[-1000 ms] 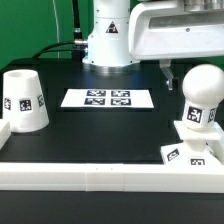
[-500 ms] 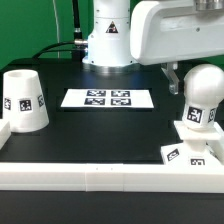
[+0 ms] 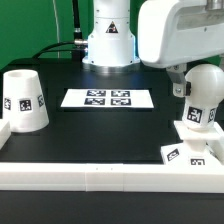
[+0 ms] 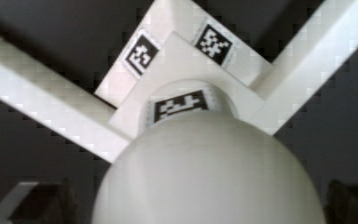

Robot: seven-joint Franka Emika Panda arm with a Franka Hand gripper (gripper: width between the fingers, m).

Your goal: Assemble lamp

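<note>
directly beneath the tool, the bulb stands upright on the square base — the tool is spread wide, its dark fingers flanking the dome without clear contact. the shade sits on the tabletop well away from the tool, to the left of the marker board.

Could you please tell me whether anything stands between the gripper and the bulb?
Nothing visible does. In the exterior view the gripper hangs right beside the bulb, with no part between them; the wrist view shows the bulb's dome directly ahead. The shade and the marker board lie well off to the exterior view's left.
</note>
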